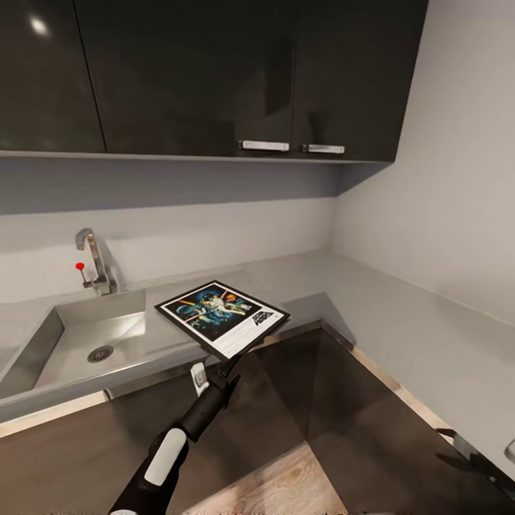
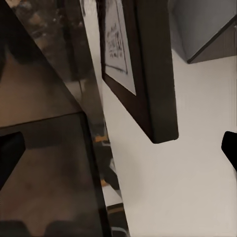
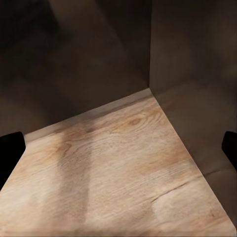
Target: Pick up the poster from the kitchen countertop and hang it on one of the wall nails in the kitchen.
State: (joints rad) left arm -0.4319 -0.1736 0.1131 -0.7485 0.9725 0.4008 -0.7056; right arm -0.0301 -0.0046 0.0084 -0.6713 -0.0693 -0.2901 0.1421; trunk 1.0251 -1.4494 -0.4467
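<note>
**Head view: poster's on the counter, hanging still to come**

Head view first. The poster [image 1: 222, 315] sits dead centre of the frame, tilted, its near edge overhanging the front lip of the kitchen countertop [image 1: 400, 315]. The left gripper [image 1: 227, 363] comes up from the lower middle and meets the poster's near edge from underneath. It's not pinching that edge; the frame rests on the counter, and the fingers are hidden under the frame here, but the left wrist view shows they're wide open. The steel sink [image 1: 86, 336] and tap [image 1: 93, 261] are at middle left, dark upper cabinets [image 1: 214, 71] across the top. The plain grey wall [image 1: 458, 179] fills the right side; I can't spot a nail on it.

Left wrist view: the poster's black frame [image 2: 153, 74] runs down from the top centre, a strip of white border with print beside it, the pale counter [image 2: 168, 187] behind. A dark fingertip [image 2: 229, 148] pokes in at the right edge, clear of the frame here. Clenched or not? Not clenched, wide open.

Right wrist view: wood floor [image 3: 118, 173] and dark cabinet fronts [image 3: 187, 59]. Fingertips [image 3: 10, 148] sit at both side edges, wide apart, holding nothing. That arm's just parked low, out of the way.
</note>
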